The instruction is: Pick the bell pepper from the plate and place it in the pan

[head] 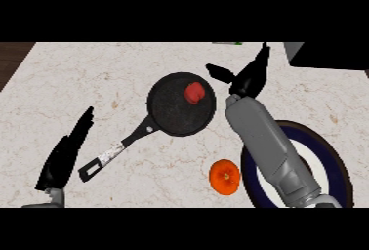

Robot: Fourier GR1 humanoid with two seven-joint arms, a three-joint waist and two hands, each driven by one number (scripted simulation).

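A red bell pepper point(194, 92) lies inside the black pan point(172, 114), toward its upper right. The pan's handle point(115, 152) runs down and to the left. My right hand point(246, 78) is just right of the pan, fingers straight and spread, thumb pointing left toward the pan's rim; it holds nothing. My right forearm crosses the white plate with a dark blue rim point(333, 158) at the lower right and hides much of it. My left hand point(66, 151) rests open at the lower left, fingers straight and pointing up.
An orange fruit point(225, 177) sits on the marble counter point(86, 83) just left of the plate. A dark object point(328, 54) fills the counter's far right corner. A small green thing point(228, 43) shows at the far edge.
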